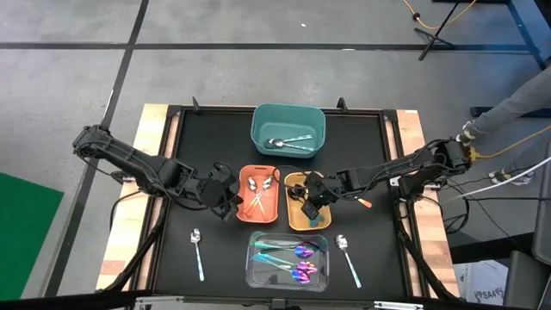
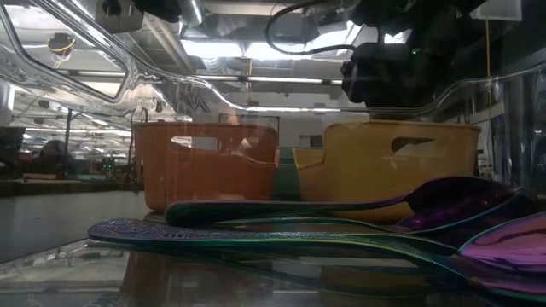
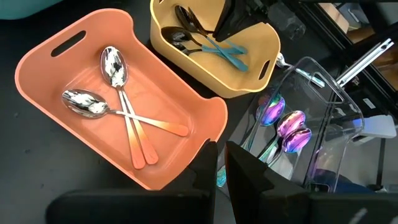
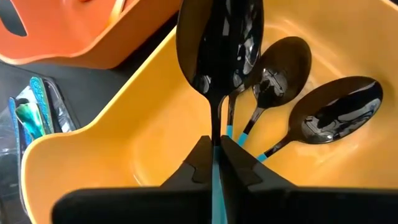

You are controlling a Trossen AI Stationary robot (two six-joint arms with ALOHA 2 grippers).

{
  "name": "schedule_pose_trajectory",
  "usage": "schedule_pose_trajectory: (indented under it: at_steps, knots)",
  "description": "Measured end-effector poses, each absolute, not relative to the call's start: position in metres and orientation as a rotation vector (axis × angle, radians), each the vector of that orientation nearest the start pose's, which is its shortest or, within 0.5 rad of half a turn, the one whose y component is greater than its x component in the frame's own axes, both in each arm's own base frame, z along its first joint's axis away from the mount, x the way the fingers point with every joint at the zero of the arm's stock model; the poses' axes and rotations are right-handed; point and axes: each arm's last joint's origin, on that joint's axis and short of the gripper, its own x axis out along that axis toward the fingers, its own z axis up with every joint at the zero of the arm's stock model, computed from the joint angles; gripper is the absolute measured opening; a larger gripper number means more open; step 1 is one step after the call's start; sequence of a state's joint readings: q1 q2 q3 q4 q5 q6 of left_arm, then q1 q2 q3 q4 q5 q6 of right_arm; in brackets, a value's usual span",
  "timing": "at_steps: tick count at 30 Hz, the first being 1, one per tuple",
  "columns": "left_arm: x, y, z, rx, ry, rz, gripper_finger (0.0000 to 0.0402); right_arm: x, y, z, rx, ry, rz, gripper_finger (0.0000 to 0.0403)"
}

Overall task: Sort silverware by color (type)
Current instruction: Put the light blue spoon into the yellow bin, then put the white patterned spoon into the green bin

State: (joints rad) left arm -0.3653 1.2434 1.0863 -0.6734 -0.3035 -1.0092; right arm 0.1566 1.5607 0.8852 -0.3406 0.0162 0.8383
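Observation:
My right gripper hangs over the yellow bin, shut on a black-headed spoon with a teal handle. Three more black-headed spoons lie in that bin. My left gripper is shut on nothing beside the near left corner of the orange bin, where three orange-handled spoons lie crossed. Silver spoons lie in the teal bin, and iridescent spoons in the clear bin. Two silver spoons lie flat on the table. My right gripper pinches the spoon's thin neck, where black meets teal, between its two fingers. The fingers slant down into the yellow bin and lie along the spoon. The bowl points away from the fingers, over the spoons in the bin; whether it touches them I cannot tell.
The four bins stand close together at the middle of the black table. A small orange piece lies beside my right arm. A person's grey sleeve reaches in beyond the table's far right corner.

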Motion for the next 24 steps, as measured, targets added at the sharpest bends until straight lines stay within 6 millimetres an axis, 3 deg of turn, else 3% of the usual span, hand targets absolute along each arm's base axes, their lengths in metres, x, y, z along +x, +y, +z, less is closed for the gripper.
schedule_pose_trajectory:
  at_steps: [12, 24]
  knots:
    - [0.2374, -0.0815, 0.304, -0.651, 0.731, 0.322, 0.0025, 0.2935, 0.0459, 0.1789, 0.671, 0.998, -0.299, 0.0083]
    - [0.2374, -0.0814, 0.304, -0.651, 0.73, 0.323, 0.0025, 0.2935, 0.0459, 0.1789, 0.671, 0.999, -0.298, 0.0088]
